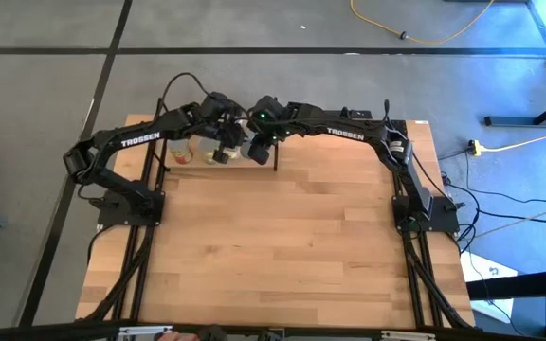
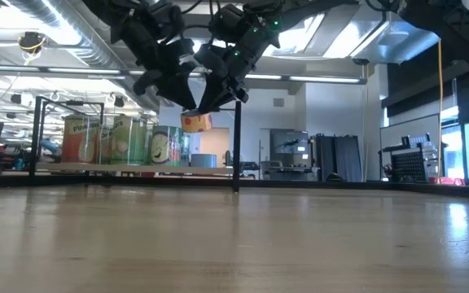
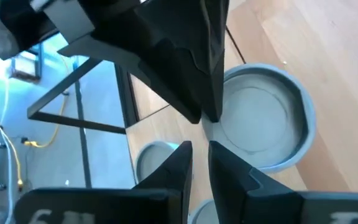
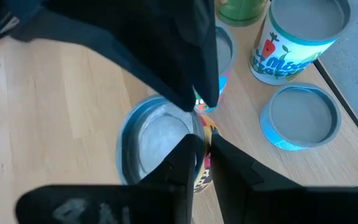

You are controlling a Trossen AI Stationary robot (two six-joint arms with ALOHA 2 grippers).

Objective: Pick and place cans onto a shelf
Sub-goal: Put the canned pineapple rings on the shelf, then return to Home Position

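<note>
A small can with a silvery top and a yellow-orange label hangs in the air above the shelf board, between my two grippers. My right gripper is shut on it. The can's top shows in the right wrist view. My left gripper is shut right beside the same can's rim. Both grippers are at the table's far side. Other cans stand upright on the shelf, a black-post rack. My right gripper pinches the can's rim and upper wall between its two fingers, one finger over the top and one outside. The fingers come from above, pointing down. The can hangs upright below them, clear of the shelf board. My left gripper's fingertips are at the can's rim; whether they touch it, I cannot tell.
Several cans stand close under the grippers on the shelf: a white one with a printed label, a low one with a blue rim and a green one. The shelf's black rail runs along its edge. The wide wooden tabletop lies toward the near side.
</note>
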